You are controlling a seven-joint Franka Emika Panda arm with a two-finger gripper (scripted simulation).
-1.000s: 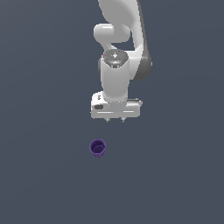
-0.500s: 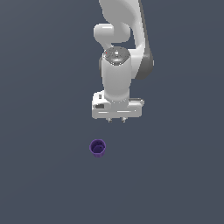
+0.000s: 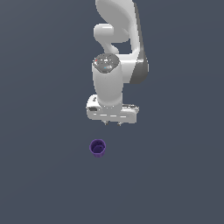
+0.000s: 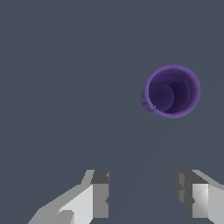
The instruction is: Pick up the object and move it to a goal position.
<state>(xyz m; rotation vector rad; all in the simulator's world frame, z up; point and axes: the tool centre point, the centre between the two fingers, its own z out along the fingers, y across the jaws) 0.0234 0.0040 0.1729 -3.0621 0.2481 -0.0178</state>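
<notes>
The object is a small dark purple cup standing upright on the grey floor, its hollow top facing up. In the exterior view it lies below and slightly toward the exterior view's left of my gripper. The gripper hangs above the floor, pointing down, apart from the cup. In the wrist view the cup shows its open mouth, ahead of the two fingertips, which stand apart with nothing between them. The gripper is open and empty.
The white arm rises above the gripper toward the top of the exterior view. The plain dark grey floor surrounds the cup on all sides. No goal marker shows.
The gripper has shifted slightly toward the exterior view's left, nearer the cup's line. The cup has not moved.
</notes>
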